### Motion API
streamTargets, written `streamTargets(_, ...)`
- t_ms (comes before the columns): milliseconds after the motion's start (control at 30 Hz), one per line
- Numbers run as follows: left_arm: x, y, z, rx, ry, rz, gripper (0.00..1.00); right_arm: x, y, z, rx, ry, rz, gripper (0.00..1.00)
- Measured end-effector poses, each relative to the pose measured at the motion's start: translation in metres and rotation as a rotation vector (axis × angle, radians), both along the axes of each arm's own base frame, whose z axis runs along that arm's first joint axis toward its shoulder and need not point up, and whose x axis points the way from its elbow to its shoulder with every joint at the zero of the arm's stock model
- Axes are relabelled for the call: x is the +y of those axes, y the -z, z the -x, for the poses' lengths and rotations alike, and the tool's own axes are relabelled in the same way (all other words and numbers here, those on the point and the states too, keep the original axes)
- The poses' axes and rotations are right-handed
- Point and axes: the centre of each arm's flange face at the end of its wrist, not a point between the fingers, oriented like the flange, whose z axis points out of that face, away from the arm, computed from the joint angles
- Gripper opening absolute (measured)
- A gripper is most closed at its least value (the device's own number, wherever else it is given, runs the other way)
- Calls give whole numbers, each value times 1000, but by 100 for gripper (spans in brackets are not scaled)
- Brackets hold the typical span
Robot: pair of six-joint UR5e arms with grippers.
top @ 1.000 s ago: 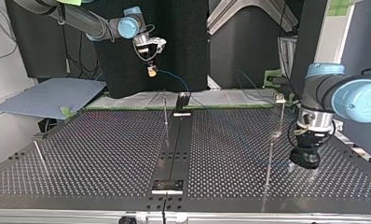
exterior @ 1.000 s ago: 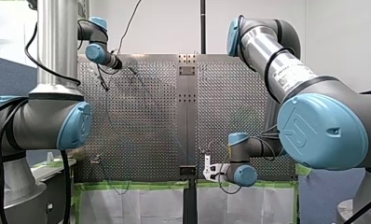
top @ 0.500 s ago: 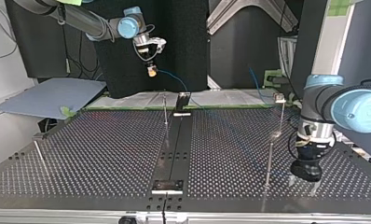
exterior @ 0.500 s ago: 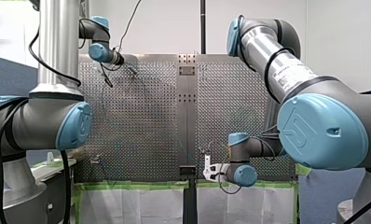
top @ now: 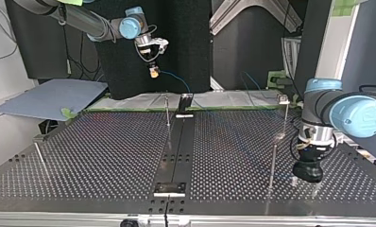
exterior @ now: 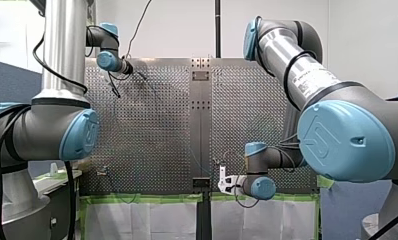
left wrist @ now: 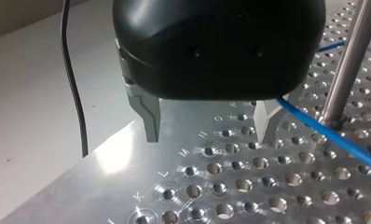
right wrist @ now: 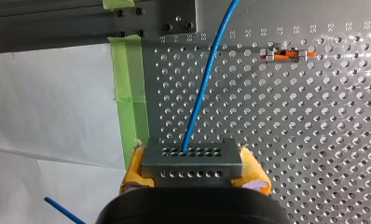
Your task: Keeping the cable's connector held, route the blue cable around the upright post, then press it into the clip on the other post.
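Currently the right gripper [right wrist: 193, 169] is clamped on the connector [right wrist: 192, 156], a grey block with rows of small holes squeezed between yellow pads [right wrist: 254, 169]. The blue cable [right wrist: 204, 88] leaves the connector's face that is turned away from the gripper and runs off over the perforated table [right wrist: 314, 116]. In the top view this gripper hangs high over the table's far edge, a little left of centre. From it the cable drops to the right, toward that far edge.

The left gripper [left wrist: 208, 136] is open. Its two metal fingers [left wrist: 148, 116] stand well apart with nothing between them, their tips just above the table. The cable passes just outside one finger, on the side toward the post [left wrist: 349, 60], and crosses in front of the post's foot. Whether it touches that finger cannot be told. A second blue stretch shows behind the post, higher up.

In the top view the left gripper points down at the near right of the table, just right of the post. The clip post [top: 286, 120] stands farther back, toward the far right, with the clip [top: 284, 99] at its top. Over the table the cable is too faint in that view to tell whether it reaches the clip.
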Motion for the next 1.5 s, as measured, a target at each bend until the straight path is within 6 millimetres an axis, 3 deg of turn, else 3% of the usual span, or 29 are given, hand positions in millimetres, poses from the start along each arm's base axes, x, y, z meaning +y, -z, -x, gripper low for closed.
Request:
streamTargets(200,-2,3,-2,1,-9,-16,100,0,0,0,0,-1,-1,0)
streamTargets(433,-1,26,-9,63,-47,-54,100,0,0,0,2,-2,-3,0)
streamTargets(800,-2,34,-11,83,-61,-67,100,1,1,0,3,-3,-5,0)
streamTargets(1167,-8,42,-4,150,-27,-29,100,1,0,0,3,-3,-4,0)
streamTargets(1500,-15,64,10,260,32,57,100,1,1,0,7,-3,-5,0)
